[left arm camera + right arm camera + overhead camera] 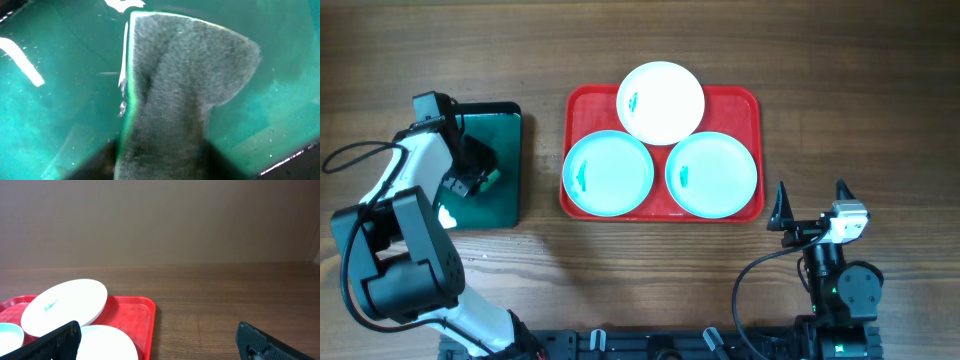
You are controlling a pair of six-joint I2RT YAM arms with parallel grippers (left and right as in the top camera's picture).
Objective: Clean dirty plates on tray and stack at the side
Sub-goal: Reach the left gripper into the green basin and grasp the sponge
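Three dirty plates lie on the red tray (750,100): a white plate (661,102) at the back, a pale turquoise plate (608,173) front left and another turquoise plate (711,174) front right, each with a small teal smear. My left gripper (470,180) is down over the dark green tray (505,125), shut on a grey-green sponge (185,75) that presses on the tray's surface. My right gripper (810,210) is open and empty, right of the red tray. Its wrist view shows the white plate (65,306), the near turquoise plate (107,342) and the tray's corner (142,312).
The dark green tray sits left of the red tray with a strip of bare wood between them. Bare wooden table (860,120) lies right of the red tray and along the front. A black cable (350,155) runs at the far left.
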